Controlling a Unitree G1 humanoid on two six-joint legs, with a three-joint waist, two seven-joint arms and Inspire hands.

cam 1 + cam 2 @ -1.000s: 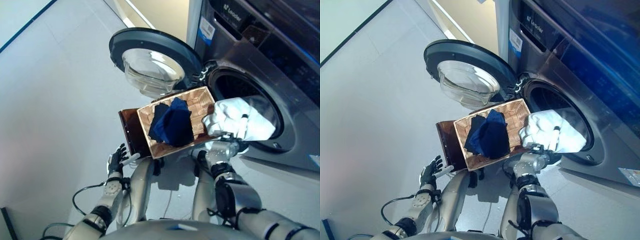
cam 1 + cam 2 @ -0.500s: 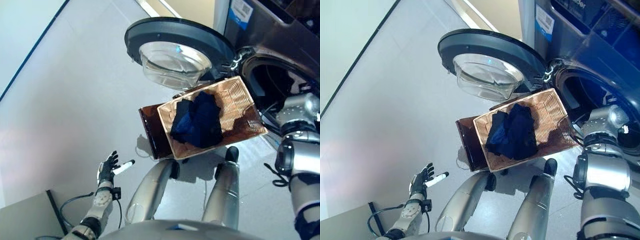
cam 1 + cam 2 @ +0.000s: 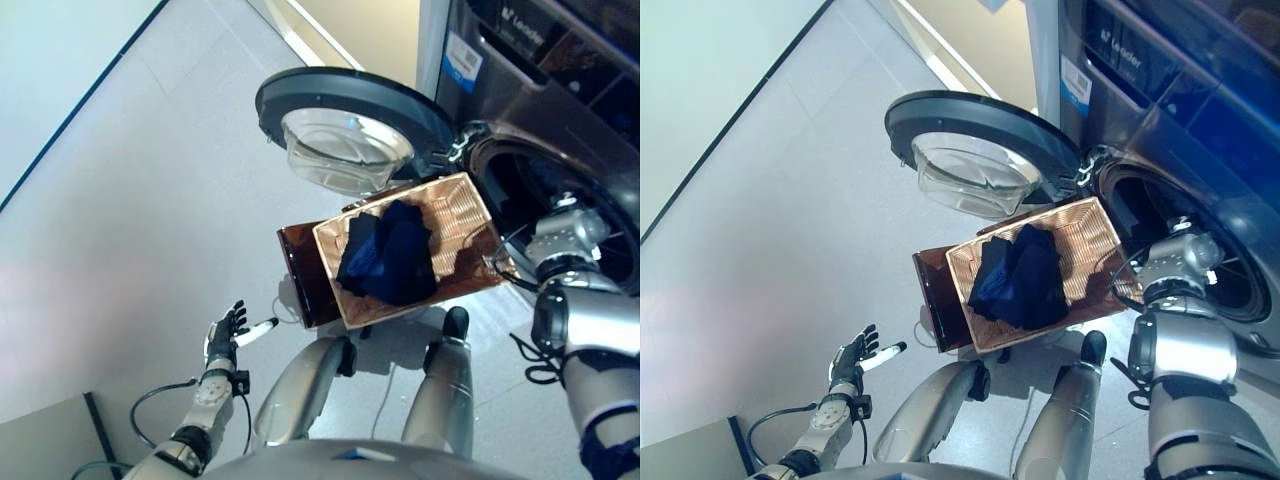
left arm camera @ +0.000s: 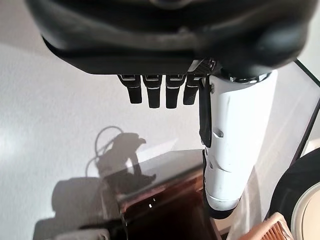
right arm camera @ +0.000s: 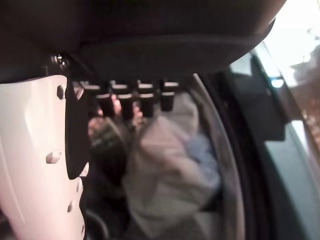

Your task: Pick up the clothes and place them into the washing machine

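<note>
Right wrist view shows our right hand [image 5: 40,150] with fingers relaxed above a pale garment [image 5: 170,170] lying in the drum [image 5: 235,165], so we judge the drop made; next we should withdraw toward the dark blue clothes [image 3: 388,255] in the wicker basket [image 3: 470,215], while our left hand [image 3: 225,332] hangs spread and empty.

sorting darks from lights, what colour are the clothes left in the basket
Dark navy blue clothes, seen best in the left eye view.
</note>
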